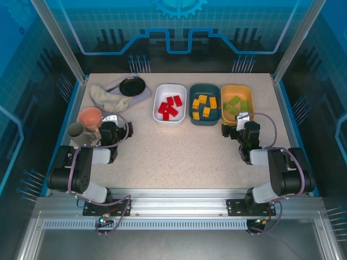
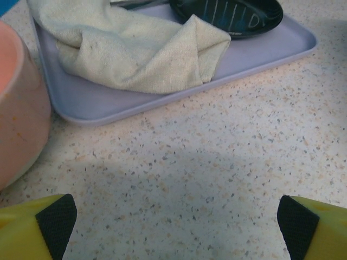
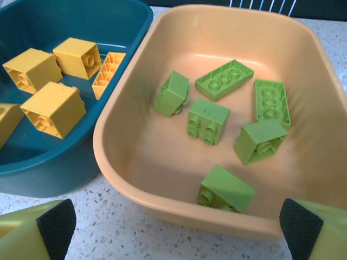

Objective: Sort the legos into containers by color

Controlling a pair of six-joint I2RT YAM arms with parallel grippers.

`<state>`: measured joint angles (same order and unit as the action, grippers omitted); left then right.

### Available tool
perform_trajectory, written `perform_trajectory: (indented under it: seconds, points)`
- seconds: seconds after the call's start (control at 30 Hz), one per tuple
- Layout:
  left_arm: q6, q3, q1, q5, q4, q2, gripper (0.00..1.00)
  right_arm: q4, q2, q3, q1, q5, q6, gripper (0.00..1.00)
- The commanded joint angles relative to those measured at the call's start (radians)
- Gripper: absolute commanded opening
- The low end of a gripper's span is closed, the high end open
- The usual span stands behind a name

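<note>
Our right claw [image 3: 176,238] stands wide open with nothing between its black-padded yellow fingertips [image 3: 54,225]. It is poised over the speckled surface [image 3: 108,233], just in front of the shallow orange plastic tray [image 3: 116,127]. Six light green studded bricks [image 3: 209,122] lie loose inside that tray. Close beside it on the left sits the dark teal plastic tray [image 3: 54,168], holding the yellow-orange studded bricks [image 3: 53,108]. Further left, in the top view, the white plastic tray [image 1: 156,103] carries the red studded bricks [image 1: 169,107]. Our left claw [image 2: 176,227] is likewise spread wide and empty above bare surface. It is near the round pink mug [image 2: 16,108] and the flat lavender tray [image 2: 108,103], which bears a crumpled cream cloth [image 2: 135,49] and a black dish [image 2: 233,13].
</note>
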<state>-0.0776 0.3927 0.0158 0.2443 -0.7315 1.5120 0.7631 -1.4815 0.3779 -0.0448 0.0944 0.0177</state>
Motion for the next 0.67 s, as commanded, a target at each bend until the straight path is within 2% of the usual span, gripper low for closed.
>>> perform_trajectory:
  seconds: [0.0,0.63]
  points:
    - [0.020,-0.005,0.001,-0.017,-0.100,0.001,0.99,0.011,-0.021,0.042,-0.018,0.021,-0.008,1.00]
    - [0.028,0.000,0.009,-0.009,-0.092,0.003,0.99,0.002,-0.023,0.047,-0.024,0.004,-0.019,1.00]
